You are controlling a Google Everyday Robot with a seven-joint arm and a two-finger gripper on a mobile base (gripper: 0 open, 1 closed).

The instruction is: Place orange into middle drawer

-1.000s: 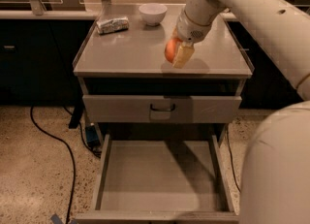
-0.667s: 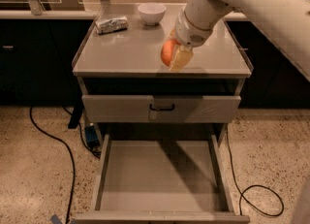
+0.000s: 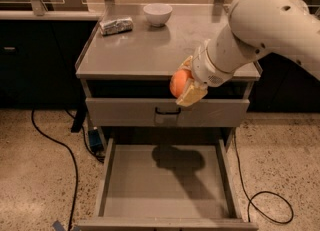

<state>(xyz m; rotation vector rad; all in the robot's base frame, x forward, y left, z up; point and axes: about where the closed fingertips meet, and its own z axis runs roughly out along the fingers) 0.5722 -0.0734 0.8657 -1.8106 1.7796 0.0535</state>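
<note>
My gripper is shut on the orange, a small bright round fruit. It holds the fruit in the air in front of the cabinet's top edge, above the grey drawer front with a dark loop handle. The middle drawer is pulled out wide open below, a shallow grey tray with a bare flat bottom. The gripper's shadow falls on the drawer's back part.
A white bowl and a crinkled silver packet sit on the cabinet top. Black cables lie on the speckled floor left and right. Dark counters stand on both sides.
My arm has carried the orange from above the cabinet top forward, past the top's front edge, to a spot over the open drawer.
</note>
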